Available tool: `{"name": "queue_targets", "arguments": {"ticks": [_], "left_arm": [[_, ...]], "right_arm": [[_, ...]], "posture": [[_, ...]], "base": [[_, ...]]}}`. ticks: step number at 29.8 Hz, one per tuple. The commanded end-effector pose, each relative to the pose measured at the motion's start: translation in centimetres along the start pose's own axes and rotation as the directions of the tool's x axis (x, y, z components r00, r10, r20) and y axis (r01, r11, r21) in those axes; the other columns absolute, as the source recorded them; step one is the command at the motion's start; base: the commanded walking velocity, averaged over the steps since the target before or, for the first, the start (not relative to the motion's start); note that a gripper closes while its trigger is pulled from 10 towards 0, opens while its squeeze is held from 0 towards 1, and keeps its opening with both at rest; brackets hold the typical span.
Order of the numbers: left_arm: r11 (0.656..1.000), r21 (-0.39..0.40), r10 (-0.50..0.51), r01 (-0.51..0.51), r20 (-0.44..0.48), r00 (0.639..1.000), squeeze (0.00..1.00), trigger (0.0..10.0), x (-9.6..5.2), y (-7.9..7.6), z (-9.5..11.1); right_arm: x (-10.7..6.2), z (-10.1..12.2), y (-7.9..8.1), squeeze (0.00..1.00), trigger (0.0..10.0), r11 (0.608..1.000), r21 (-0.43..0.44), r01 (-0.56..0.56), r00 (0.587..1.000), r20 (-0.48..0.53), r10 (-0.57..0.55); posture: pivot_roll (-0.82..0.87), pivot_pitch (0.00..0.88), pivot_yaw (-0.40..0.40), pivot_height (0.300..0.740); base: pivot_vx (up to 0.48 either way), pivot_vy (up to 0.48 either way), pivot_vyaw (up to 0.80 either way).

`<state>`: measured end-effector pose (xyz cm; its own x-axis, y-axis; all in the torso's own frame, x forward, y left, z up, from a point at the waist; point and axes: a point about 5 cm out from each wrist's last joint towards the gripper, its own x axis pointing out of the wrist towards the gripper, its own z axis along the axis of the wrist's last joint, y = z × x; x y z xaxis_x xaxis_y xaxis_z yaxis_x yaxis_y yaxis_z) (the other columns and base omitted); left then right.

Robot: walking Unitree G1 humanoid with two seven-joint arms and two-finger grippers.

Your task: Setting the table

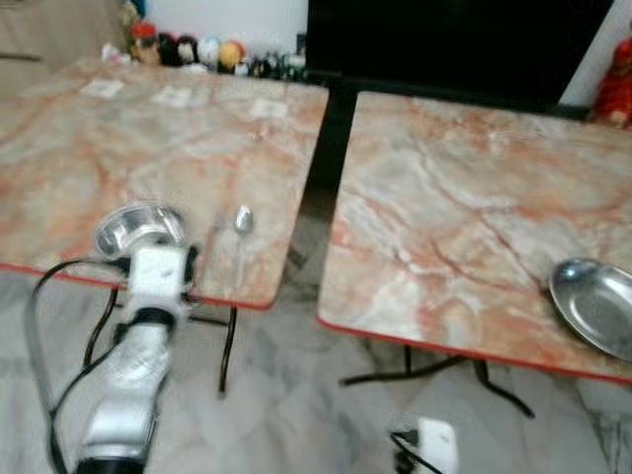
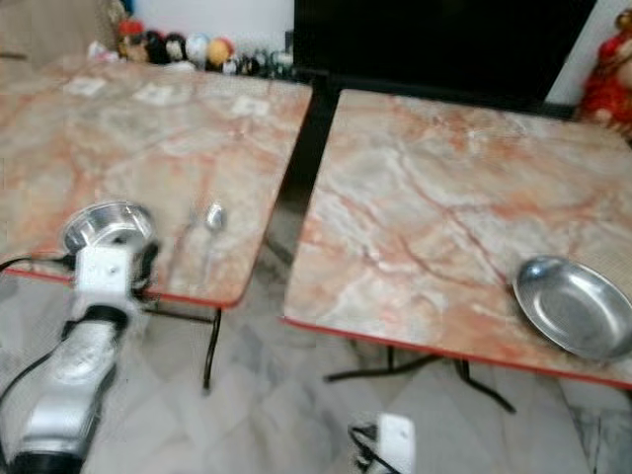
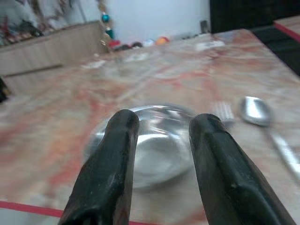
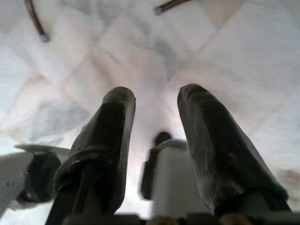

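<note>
Two marble tables (image 1: pixel 464 207) span the frame, one steel plate (image 1: pixel 595 304) at lower right, a steel bowl (image 1: pixel 138 227) lower left beside fork (image 3: pixel 225 112) and spoon (image 1: pixel 242 221), left gripper (image 3: pixel 161 154) released before it, right gripper (image 4: pixel 154 140) released over floor.

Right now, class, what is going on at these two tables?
The robot is setting the table. Its left gripper is open, passing in front of a steel bowl near the front edge of the left table. A fork and spoon lie beside the bowl. A steel plate sits on the right table. The right gripper hangs open over the floor.
</note>
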<state>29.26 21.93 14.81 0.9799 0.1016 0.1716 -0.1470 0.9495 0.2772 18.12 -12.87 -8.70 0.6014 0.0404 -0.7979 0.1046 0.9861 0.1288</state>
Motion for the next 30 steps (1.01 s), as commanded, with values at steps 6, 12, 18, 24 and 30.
{"name": "queue_targets", "arguments": {"ticks": [6,12,18,24,30], "left_arm": [[0.999,-0.019,-0.048,0.048,0.01,0.999,0.0,10.0,0.3,-1.3,0.3],[0.998,-0.018,-0.054,0.054,0.017,0.998,0.0,10.0,0.6,-1.2,0.5],[0.998,-0.03,-0.059,0.059,0.026,0.998,0.0,10.0,0.4,-1.2,0.6],[0.994,-0.065,-0.091,0.093,0.033,0.995,0.0,10.0,0.1,-1.6,0.5],[0.981,-0.138,-0.128,0.135,0.057,0.99,0.0,10.0,0.2,-2.0,1.0]], "right_arm": [[-0.1,-0.4,-1.1,0.0,10.0,0.999,0.003,0.037,0.999,-0.005,-0.037],[-0.2,-0.4,-1.1,0.0,10.0,0.999,0.007,0.039,0.999,-0.01,-0.039],[-0.1,-0.4,-1.1,0.0,10.0,0.999,0.006,0.034,0.999,-0.009,-0.034],[-0.1,-0.4,-1.0,0.0,10.0,1.0,0.001,0.028,1.0,-0.009,-0.028],[-0.2,-0.5,-1.0,0.0,10.0,1.0,0.001,0.029,1.0,-0.009,-0.029]], "posture": [[0.11,0.028,-0.046,0.74],[0.11,0.029,-0.043,0.74],[0.11,0.029,-0.043,0.74],[0.12,0.022,-0.045,0.74],[0.12,0.011,-0.042,0.74]], "base": [[0.0,0.48,0.0],[0.0,0.48,0.0],[0.0,0.449,0.0],[0.0,0.049,0.0],[0.0,0.0,0.0]]}}
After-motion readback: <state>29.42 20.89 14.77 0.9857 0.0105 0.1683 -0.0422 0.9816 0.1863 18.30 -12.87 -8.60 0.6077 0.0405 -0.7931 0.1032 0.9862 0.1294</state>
